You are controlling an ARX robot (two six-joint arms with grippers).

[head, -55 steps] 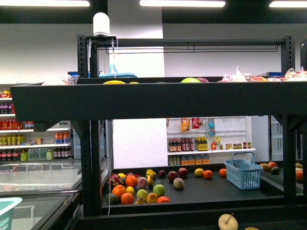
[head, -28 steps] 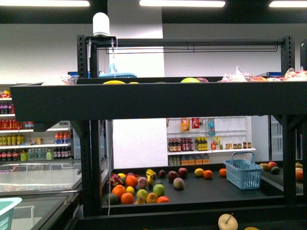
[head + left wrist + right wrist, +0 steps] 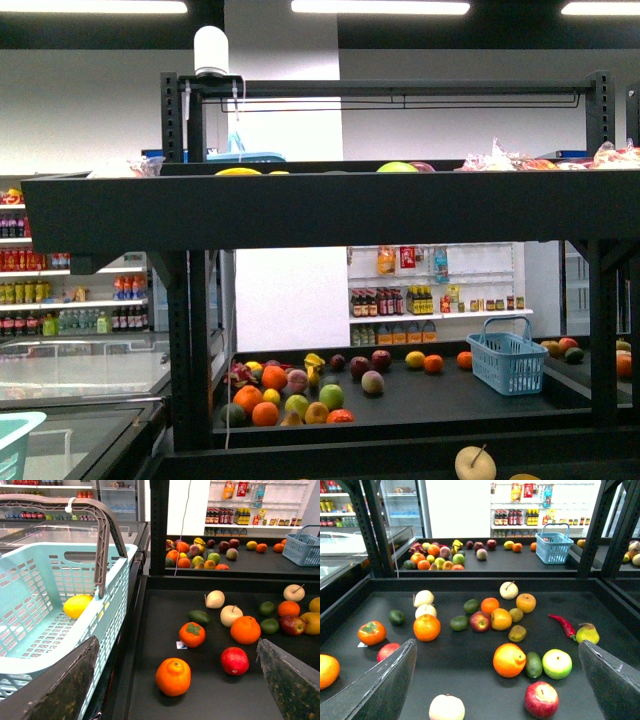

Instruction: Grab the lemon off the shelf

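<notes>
Shop interior. White wall (image 3: 100,110), ceiling strip lights (image 3: 380,7). White wall shelving (image 3: 435,300) stocked with bottles; glass-topped chest freezers (image 3: 80,365) at left.

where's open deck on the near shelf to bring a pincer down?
Bare deck between the persimmon and the big orange, and right of the red chili. Crowded mid-deck around the red apple. The basket floor is free beside the lemon.

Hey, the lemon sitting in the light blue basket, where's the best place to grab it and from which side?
Grip the lemon across its narrow middle, coming straight down through the basket's open top, beside the handle. It lies on its side against the wall, so sideways approach looks blocked.
</notes>
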